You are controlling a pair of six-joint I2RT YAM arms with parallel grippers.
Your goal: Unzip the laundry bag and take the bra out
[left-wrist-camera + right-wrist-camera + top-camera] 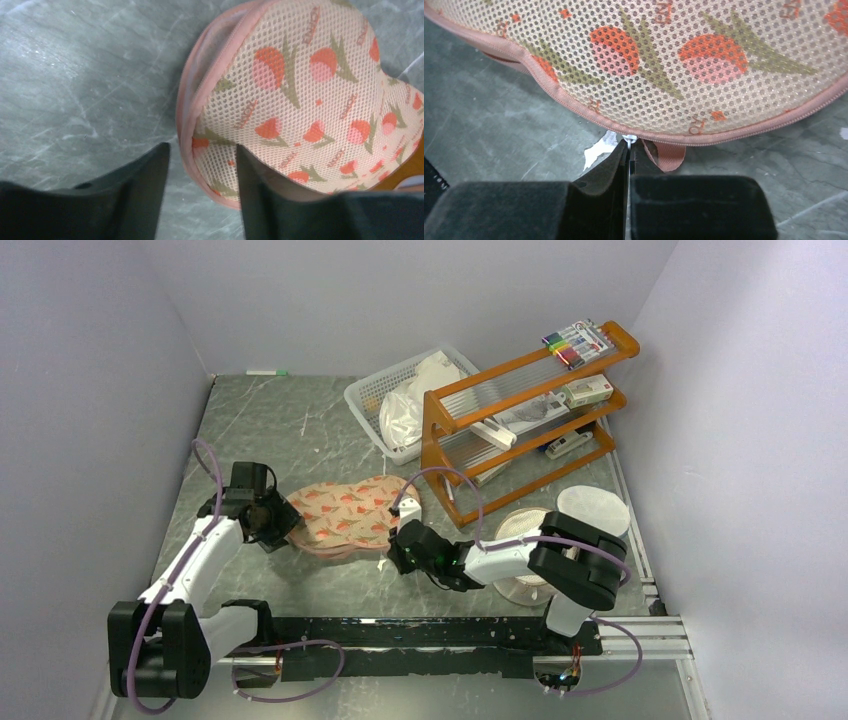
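Low in the right wrist view, the right tool is pressed together, pinching the white zip pull at the closed rim of the bag, probably to draw it open. Overhead, at the bag's left end, the left tool stands spread astride the rim, likely to steady it on the desk. No bra shows; presumably it lies inside.

Laundry bag — peach mesh, red-orange flowers, pink zip rim.

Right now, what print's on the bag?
Cream mesh bag with red-orange flowers and green leaves; clearest in right wrist view.
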